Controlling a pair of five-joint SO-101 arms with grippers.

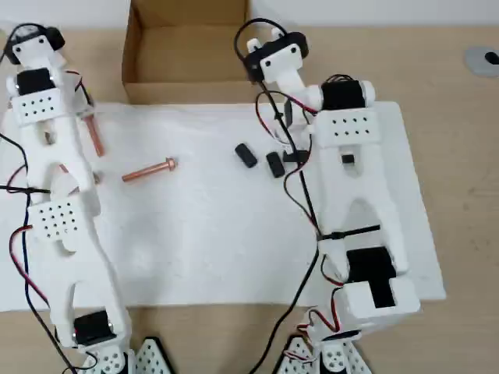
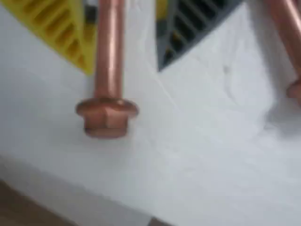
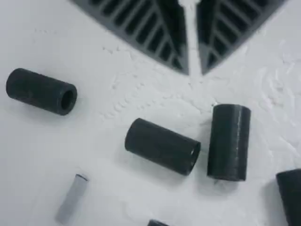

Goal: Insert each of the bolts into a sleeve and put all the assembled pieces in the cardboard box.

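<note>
Standing at the near edge of the pale wooden desk, the two white moulded-plastic arms, the left arm and the right arm, were pierced with small round holes and strung with thin red and black wires. Beneath them lay a white foam-like rectangular sheet with a faintly pebbled, creased surface. On it, between the arms, rested a loose copper-coloured metal bolt, smooth in the shank with a flanged hexagonal head.

Farther along, the left arm's fingers, one ribbed yellow plastic and one ribbed dark grey, stood apart around the shiny shank of a second copper-coloured bolt. The yellow one lay just against it, a gap showed on the grey side, and the flanged head sat on the sheet beyond the tips. The right arm's fingers, both ribbed dark grey wedges, sat almost together above the sheet, with only a thin slit between them and nothing in it.

Just past their tips lay several matte black cylindrical plastic sleeves on their sides, each with a round bore, two of them just beside each other. Near them lay a small pale grey pin. At the far edge stood the brown cardboard box, open-topped and square-cornered, just beside the sheet's far border.
</note>
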